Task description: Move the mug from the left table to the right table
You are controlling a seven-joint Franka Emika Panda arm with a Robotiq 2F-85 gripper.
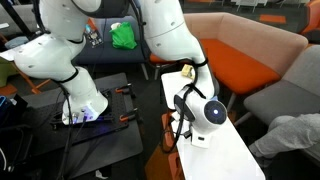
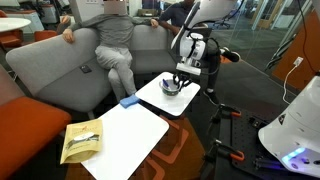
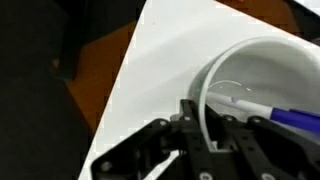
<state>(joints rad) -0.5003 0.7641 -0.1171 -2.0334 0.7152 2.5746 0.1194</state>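
Note:
The mug (image 2: 172,87), dark grey with a paler rim, is held just above the small squarish right table (image 2: 168,104). My gripper (image 2: 181,74) hangs straight down over it, fingers at its rim. In the wrist view the gripper (image 3: 205,118) has one finger inside and one outside the mug's pale wall (image 3: 250,48), closed on it. A blue and white pen-like item (image 3: 285,116) lies inside the mug. The white tabletop (image 3: 150,70) shows under it. The longer left table (image 2: 130,135) lies beside the small one. In an exterior view the arm's wrist (image 1: 203,110) hides the mug.
A tan pouch (image 2: 80,141) lies on the far end of the long table, and a small blue item (image 2: 129,101) sits at its edge near the sofa. A person (image 2: 118,45) sits on the grey sofa behind. The robot base (image 2: 300,130) stands close by.

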